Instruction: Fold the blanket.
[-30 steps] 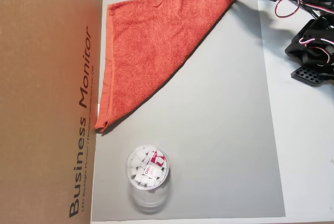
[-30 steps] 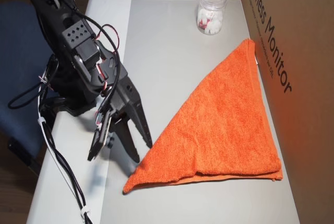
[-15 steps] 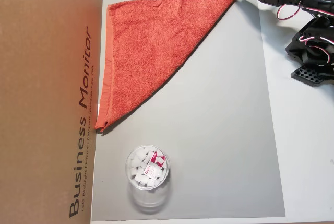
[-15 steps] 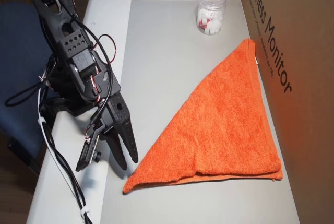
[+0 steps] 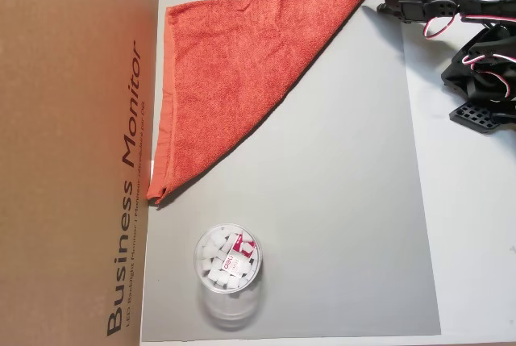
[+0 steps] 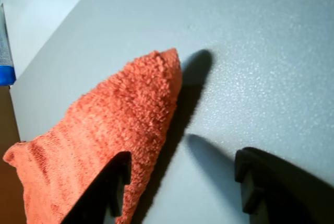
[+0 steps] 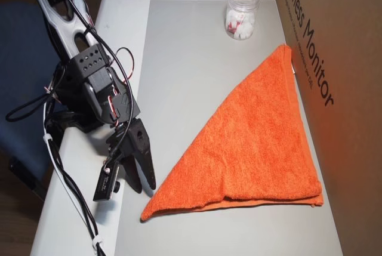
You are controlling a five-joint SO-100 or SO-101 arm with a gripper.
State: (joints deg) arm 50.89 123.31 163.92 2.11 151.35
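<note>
The blanket (image 7: 256, 148) is already folded into a triangle on the grey mat (image 7: 185, 59), one short straight side along the cardboard box (image 7: 334, 59) at the mat's edge. The gripper (image 7: 143, 187) sits part open and empty at the mat's opposite edge, just beside the pointed corner (wrist view has one finger (image 6: 112, 182) over the cloth). The triangle's long diagonal runs away from the gripper toward the jar (image 7: 242, 11).
</note>
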